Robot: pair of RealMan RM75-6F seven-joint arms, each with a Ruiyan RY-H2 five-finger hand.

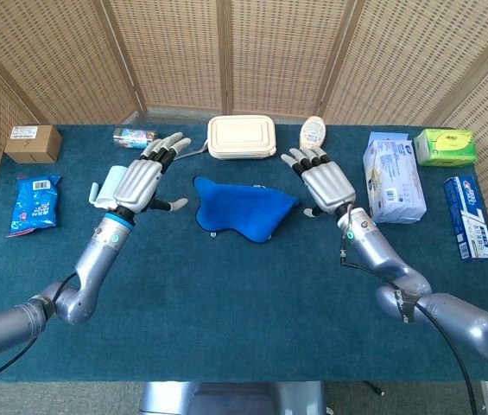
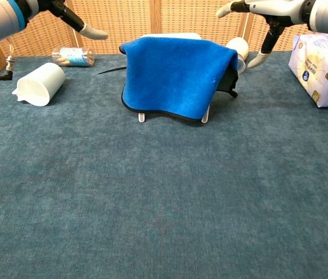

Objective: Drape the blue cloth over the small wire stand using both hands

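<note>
Cloth [image 2: 175,75] is seen draped over the stand [image 2: 141,117], at counter [image 1: 244,320] centre. Left hand [image 1: 140,180] at its 9 o'clock and right hand [image 1: 326,181] at 3 o'clock are spread, holding nothing. Withdrawal should be made outward, so no edge is snagged.

Bright, even light; soft faint shadows, no glare, both views sharp
</note>
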